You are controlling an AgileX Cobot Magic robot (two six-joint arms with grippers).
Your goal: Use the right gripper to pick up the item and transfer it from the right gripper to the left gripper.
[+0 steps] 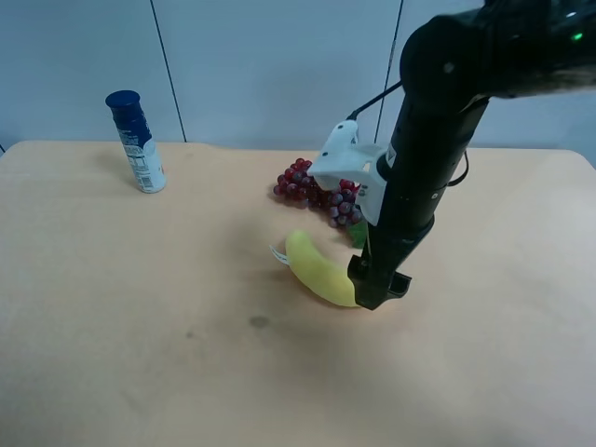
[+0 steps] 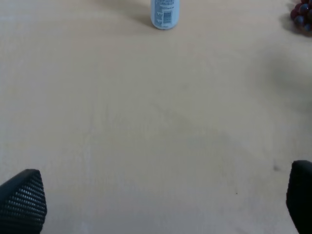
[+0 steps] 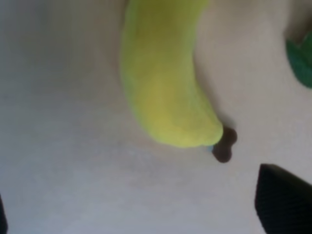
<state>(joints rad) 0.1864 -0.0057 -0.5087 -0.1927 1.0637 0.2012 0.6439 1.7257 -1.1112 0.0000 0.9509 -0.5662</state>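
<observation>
The yellow plush banana (image 1: 317,268) lies on the tan table (image 1: 140,354), its white tag (image 1: 277,251) at the far end. The right gripper (image 1: 377,291) is still above the banana's near end, beside its dark brown stem tip (image 3: 225,145). In the right wrist view the banana (image 3: 163,83) fills the middle, and the gripper (image 3: 141,212) is open with its fingers far apart, holding nothing. The left gripper (image 2: 161,200) is open and empty over bare table. The left arm is out of the exterior high view.
A red-purple grape bunch (image 1: 317,191) with a green leaf (image 3: 302,58) lies just behind the banana. It also shows at the edge of the left wrist view (image 2: 302,14). A blue-capped bottle (image 1: 136,142) stands at the back left and shows in the left wrist view (image 2: 165,12).
</observation>
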